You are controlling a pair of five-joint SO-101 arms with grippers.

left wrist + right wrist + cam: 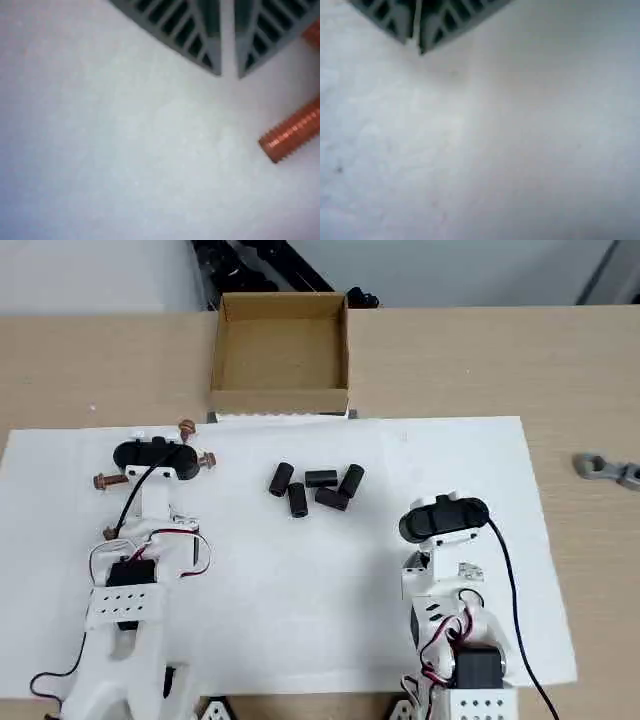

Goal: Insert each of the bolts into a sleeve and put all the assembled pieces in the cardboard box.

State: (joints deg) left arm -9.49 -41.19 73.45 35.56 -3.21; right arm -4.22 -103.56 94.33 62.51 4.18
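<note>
We see the table [60, 360] under a white sheet [300, 600], with the box [280, 398] standing open at the sheet's far edge. The left gripper [228, 74] hangs low over the sheet, its jaws closed to a thin slit on nothing, with a bolt [292, 131] near it but apart. The right gripper [418, 46] is likewise pinched together and empty above the sheet. Five sleeves [320, 478] lie clustered between the arms, and bolts [108, 480] lie scattered round the left arm.

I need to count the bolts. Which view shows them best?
The high view: bolts lie scattered around the left arm. The left wrist view catches one bolt's threaded end close up; the right wrist view faces white paper.
</note>
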